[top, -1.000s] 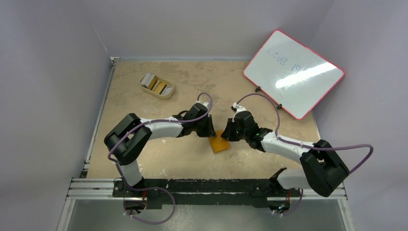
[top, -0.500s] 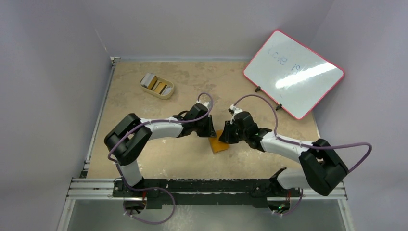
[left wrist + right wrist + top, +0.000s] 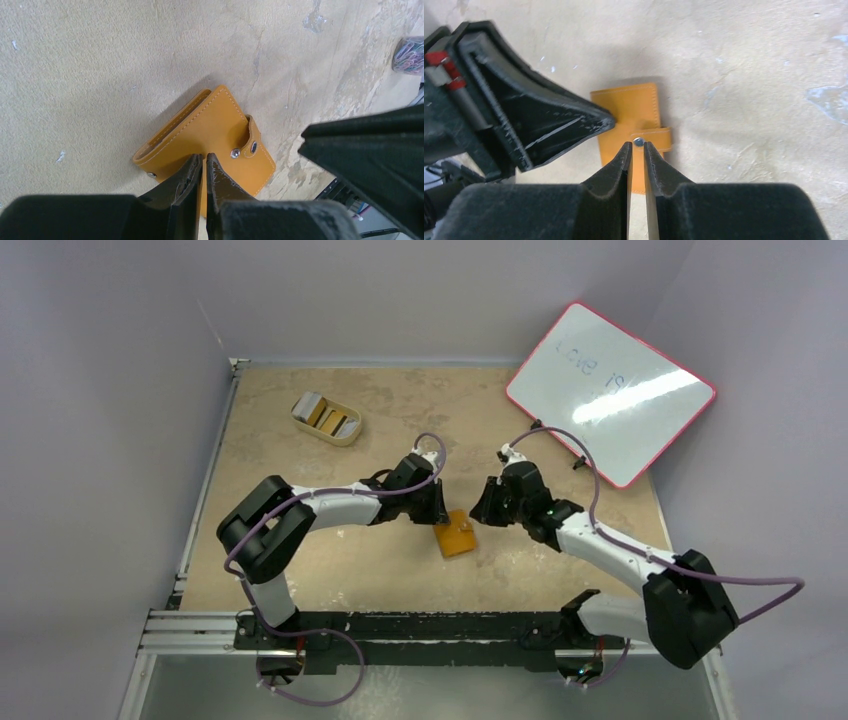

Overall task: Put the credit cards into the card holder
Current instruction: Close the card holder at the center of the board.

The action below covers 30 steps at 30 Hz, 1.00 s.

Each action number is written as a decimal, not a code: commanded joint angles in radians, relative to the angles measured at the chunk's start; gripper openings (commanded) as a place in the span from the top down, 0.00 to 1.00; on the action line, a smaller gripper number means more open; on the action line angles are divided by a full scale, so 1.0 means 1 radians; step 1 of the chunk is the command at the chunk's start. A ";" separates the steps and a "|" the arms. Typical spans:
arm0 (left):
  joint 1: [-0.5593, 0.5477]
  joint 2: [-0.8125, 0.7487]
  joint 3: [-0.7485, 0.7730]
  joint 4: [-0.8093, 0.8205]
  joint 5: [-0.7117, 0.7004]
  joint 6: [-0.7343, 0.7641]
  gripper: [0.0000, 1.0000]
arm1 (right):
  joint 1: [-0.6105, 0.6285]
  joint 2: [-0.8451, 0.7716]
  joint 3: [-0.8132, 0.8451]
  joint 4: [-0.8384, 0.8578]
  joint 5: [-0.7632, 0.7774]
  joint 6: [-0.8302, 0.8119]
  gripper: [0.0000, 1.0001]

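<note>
**Folded wallet lies between two nearly closed pairs of fingers**

The wallet (image 3: 457,536) lies flat on the surface (image 3: 300,550), about midway between the two arms and closer to the near edge than the far one. It is folded shut with its orange outside facing up. A strap (image 3: 660,139) wraps over one long edge onto the top face, and a small metal snap (image 3: 638,141) sits at the strap's end. Whether the snap is fastened cannot be told.

The left fingers (image 3: 192,175) reach in from the left side. They are drawn almost together, with only a thin slit between them and nothing held in it; orange leather shows through the slit. Their tips sit over the wallet's top face, just beside the snap. In the right wrist view one of them meets the wallet at its left edge.

The right fingers (image 3: 616,167) are likewise nearly clenched, with a narrow gap that holds nothing. In their own view the tips line up just short of the snap. From above they stand just beside the wallet's far right corner, and contact cannot be made out.

The cards (image 3: 322,414) stand in a cream oval tray (image 3: 322,434) at the far left of the surface, well apart from the wallet and both arms. Grey ones are at one end and gold-brown ones beside them.

A whiteboard (image 3: 610,390) with a pink rim leans at the far right, with faint writing on it.
</note>
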<state>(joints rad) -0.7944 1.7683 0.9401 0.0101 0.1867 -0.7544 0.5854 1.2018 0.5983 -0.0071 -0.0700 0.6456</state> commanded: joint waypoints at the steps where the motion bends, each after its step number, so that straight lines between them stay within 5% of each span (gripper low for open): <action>1: 0.003 0.009 0.019 -0.019 -0.042 0.050 0.92 | -0.030 0.042 0.036 0.005 0.005 0.015 0.85; 30: 0.002 0.014 0.021 -0.016 -0.056 0.040 0.92 | -0.028 0.176 -0.021 0.158 -0.125 -0.002 0.83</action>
<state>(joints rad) -0.7948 1.7683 0.9409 0.0101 0.1871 -0.7406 0.5552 1.4033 0.5919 0.1238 -0.1616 0.6437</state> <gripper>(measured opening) 0.077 0.169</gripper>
